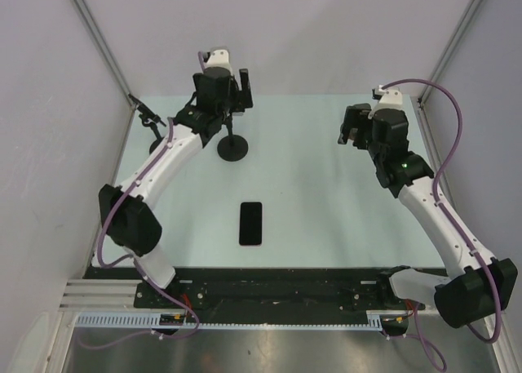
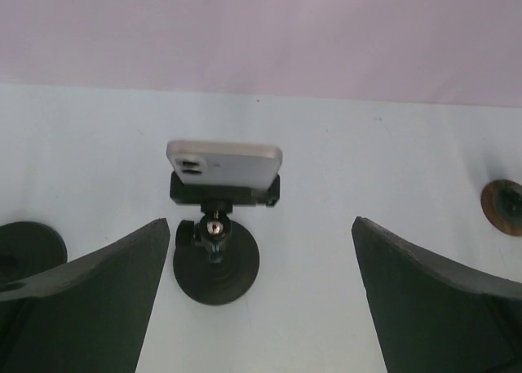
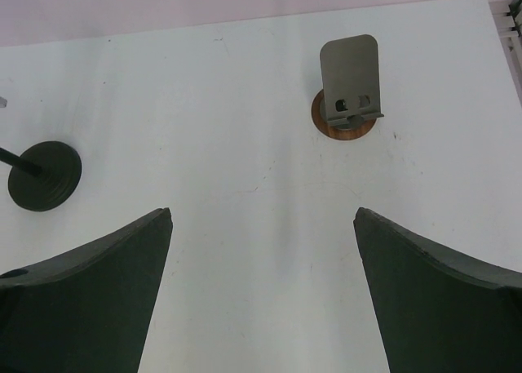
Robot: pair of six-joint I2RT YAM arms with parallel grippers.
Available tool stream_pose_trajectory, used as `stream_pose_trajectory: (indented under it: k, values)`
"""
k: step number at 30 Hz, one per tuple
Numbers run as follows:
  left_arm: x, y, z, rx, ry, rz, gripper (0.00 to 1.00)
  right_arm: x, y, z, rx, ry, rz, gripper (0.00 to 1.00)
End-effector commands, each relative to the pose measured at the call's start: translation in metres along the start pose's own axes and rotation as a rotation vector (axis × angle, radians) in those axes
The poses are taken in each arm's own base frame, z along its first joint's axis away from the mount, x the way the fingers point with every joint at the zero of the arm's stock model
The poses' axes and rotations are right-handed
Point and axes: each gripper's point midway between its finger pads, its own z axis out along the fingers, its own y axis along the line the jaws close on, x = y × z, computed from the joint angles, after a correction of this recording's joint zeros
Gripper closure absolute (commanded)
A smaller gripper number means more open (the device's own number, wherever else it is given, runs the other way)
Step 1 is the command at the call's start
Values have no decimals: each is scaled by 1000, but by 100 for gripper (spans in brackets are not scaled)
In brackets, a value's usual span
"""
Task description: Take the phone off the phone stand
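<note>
A silver-white phone (image 2: 224, 162) sits clamped sideways in the black holder of a phone stand (image 2: 216, 263) with a round black base; the base also shows in the top view (image 1: 232, 147). My left gripper (image 2: 261, 222) is open and empty, a little short of the stand and above it, with the phone ahead between the finger lines and slightly left. In the top view the left gripper (image 1: 218, 104) covers most of the holder. My right gripper (image 3: 263, 211) is open and empty, raised at the right side of the table (image 1: 348, 134).
A black phone (image 1: 250, 223) lies flat on the table's near middle. A grey metal stand on a round wooden base (image 3: 351, 87) stands ahead of the right gripper. A small black stand (image 1: 151, 122) stands at the back left. White walls enclose the table.
</note>
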Motion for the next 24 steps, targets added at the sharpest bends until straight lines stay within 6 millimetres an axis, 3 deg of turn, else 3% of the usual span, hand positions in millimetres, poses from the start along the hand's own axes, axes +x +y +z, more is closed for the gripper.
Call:
stream_pose_trajectory:
  k: [1, 2, 12, 20, 24]
  values:
    - [-28, 11, 27, -94, -62, 55, 0, -5, 4, -15, -27, -19, 4, 0]
    - [-36, 10, 28, -100, -78, 56, 0, -4, 4, -16, -30, -17, 7, 0]
    - [-19, 26, 75, -186, -46, 97, 0, 4, 1, -26, -40, -1, -3, 0]
    - [-20, 18, 101, -128, -42, 104, 0, 9, 4, -26, -60, 12, -23, 0]
    - [-14, 9, 104, -66, -22, 99, 8, 9, 4, -27, -67, 13, -22, 0]
